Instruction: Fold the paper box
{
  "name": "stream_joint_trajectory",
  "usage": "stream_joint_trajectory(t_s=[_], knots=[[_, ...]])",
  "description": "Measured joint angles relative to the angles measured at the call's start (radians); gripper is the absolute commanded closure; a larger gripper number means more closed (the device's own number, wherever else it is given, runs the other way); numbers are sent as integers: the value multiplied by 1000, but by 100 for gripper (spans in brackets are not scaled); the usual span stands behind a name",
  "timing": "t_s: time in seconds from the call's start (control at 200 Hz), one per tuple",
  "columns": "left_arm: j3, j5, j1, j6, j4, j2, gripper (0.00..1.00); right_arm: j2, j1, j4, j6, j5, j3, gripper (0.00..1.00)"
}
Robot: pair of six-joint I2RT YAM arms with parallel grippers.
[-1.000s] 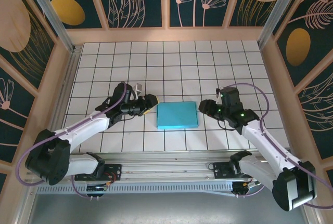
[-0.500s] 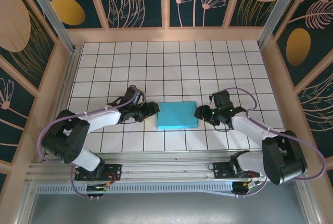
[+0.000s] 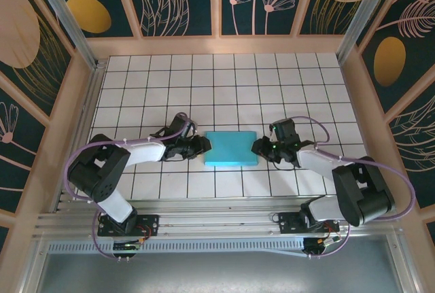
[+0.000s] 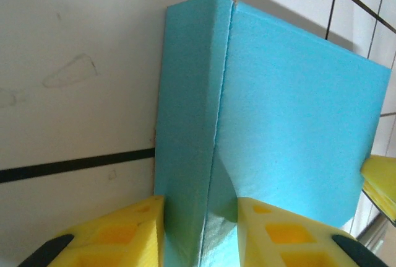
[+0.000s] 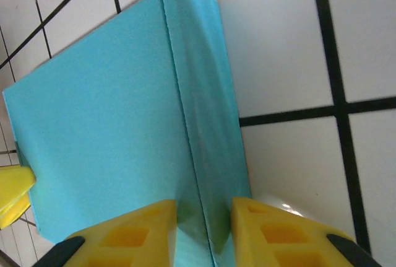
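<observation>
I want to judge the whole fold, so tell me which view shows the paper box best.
Top external: the paper box lies whole on the table, left gripper and right gripper at its ends. Each wrist view gives one creased end up close, pinched between yellow fingers.

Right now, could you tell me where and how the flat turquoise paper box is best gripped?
The flat turquoise paper box is probably best pinched at the raised folded ridge along either short end, approached from outside that end; the crease stands proud.
</observation>
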Motion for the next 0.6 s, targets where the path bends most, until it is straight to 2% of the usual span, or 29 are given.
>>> stream_joint_trajectory(t_s=[0.225, 0.45, 0.601], knots=[[91, -74, 43, 3, 2, 76, 70, 158, 1, 88, 25, 42, 116, 72], [298, -115, 161, 60, 3, 243, 70, 405, 0, 165, 27, 80, 354, 72], [431, -157, 202, 110, -24, 334, 69, 553, -5, 179, 27, 105, 531, 71]])
